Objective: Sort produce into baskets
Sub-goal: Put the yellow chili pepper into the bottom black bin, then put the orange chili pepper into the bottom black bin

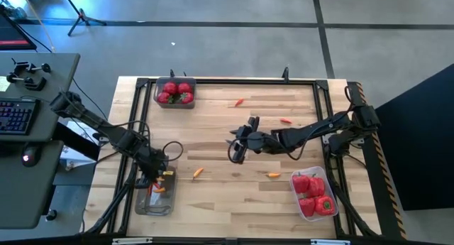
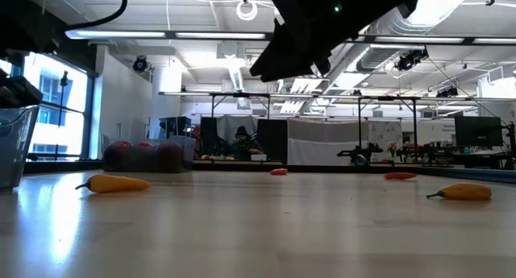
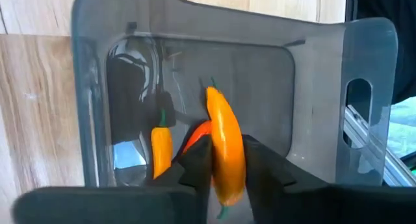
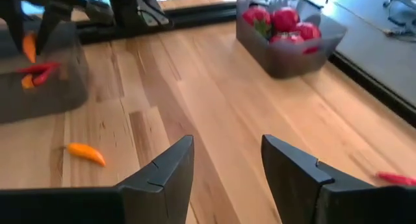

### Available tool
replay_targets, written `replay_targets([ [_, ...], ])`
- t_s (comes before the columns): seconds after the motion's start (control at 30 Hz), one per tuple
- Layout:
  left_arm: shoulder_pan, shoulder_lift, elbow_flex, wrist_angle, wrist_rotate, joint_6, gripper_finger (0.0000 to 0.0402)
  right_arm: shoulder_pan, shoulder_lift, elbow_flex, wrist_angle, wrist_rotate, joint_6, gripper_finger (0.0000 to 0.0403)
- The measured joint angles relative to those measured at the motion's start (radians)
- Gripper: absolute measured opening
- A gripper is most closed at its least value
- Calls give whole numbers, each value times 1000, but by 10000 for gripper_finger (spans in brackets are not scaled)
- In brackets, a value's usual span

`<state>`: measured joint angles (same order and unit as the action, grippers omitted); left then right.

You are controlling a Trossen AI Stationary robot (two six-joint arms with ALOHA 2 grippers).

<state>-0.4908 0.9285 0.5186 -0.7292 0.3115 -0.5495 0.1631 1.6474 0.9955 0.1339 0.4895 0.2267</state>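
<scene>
The left gripper (image 3: 227, 178) hangs over the clear plastic tub (image 1: 153, 202) at the table's seven o'clock corner, its dark fingers (image 3: 196, 164) pinching a smooth, slim orange pepper (image 3: 225, 149). Another orange piece (image 3: 161, 145) and a red one (image 3: 196, 134) lie inside, partly hidden by the fingers. The right gripper (image 1: 236, 151), mid-table, stands released and empty above the pale wood-plank table (image 1: 234, 202). Round red fruits (image 1: 176, 91) fill the eleven o'clock tub (image 1: 174, 103); glossy bell peppers (image 1: 313, 191) fill the five o'clock tub (image 1: 305, 211). Loose slim pieces lie scattered, two orange (image 1: 198, 172).
</scene>
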Motion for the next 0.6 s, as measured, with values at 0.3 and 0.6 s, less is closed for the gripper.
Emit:
replay_targets([
  [0.3,-15,3,27,22,1,-2,149,0,0,0,-109,-23,96,226],
  [0.6,47,-4,87,50,-50,206,116,-52,-44,59,-423,-31,117,246],
])
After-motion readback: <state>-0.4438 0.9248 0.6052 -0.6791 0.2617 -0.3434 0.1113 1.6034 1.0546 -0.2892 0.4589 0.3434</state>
